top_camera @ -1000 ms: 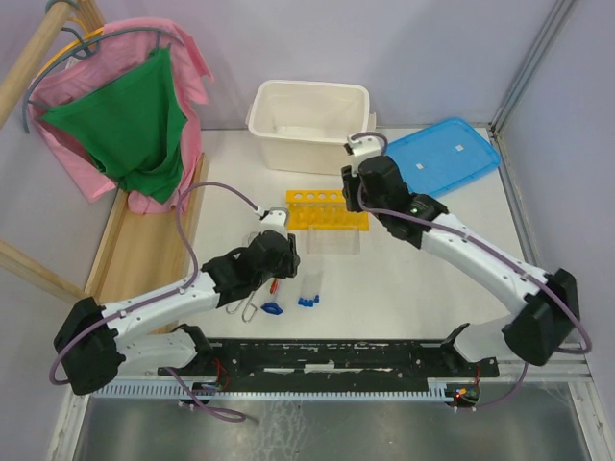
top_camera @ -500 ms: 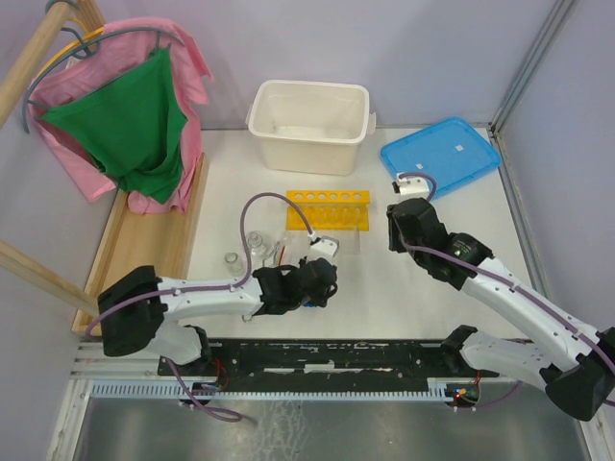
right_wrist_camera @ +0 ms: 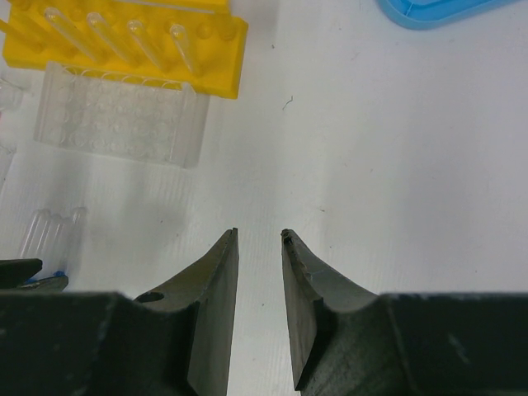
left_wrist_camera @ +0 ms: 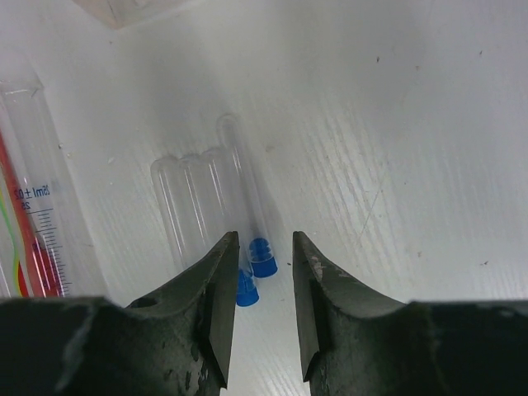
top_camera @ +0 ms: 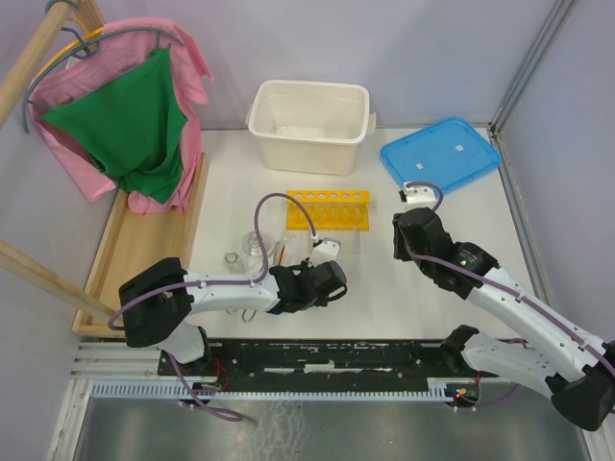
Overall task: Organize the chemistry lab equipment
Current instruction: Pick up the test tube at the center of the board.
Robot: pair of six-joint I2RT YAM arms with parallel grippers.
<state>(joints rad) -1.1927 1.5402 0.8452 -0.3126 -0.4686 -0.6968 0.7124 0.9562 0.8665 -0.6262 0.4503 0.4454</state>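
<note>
1. Risk, double pick: four clear tubes (left_wrist_camera: 210, 190) lie packed side by side on the table (top_camera: 384, 288). We judge that closing here could catch two at once, since one finger of the left gripper (left_wrist_camera: 262, 239) already overlaps a second cap.
2. Risk, slip: the grip lines up on a blue cap (left_wrist_camera: 262, 257), not on the tube's body. We expect a round, smooth tube held at one end to swing or slide out on lifting.
3. Risk, scatter: a finger that pushes instead of pinching would roll the neighbouring tubes apart, possibly toward the measuring tube (left_wrist_camera: 49, 214) with the red rod (left_wrist_camera: 40, 272) at its side.
4. Left gripper: low over the tubes' capped ends, jaws set to a narrow gap, one blue cap in line between them. We see no clamping contact, so we count nothing as held.
5. Right gripper (right_wrist_camera: 258, 235): above bare table, well apart from the tubes, jaws at a narrow gap, holding and touching nothing.
6. Locations: the yellow rack (top_camera: 327, 209) stands mid-table with several tubes already on its pegs and a clear block (right_wrist_camera: 124, 124) just beside it. The flasks (top_camera: 233, 259) sit to the left. The white tub (top_camera: 309, 86) and blue lid (top_camera: 440, 154) lie at the far side.
</note>
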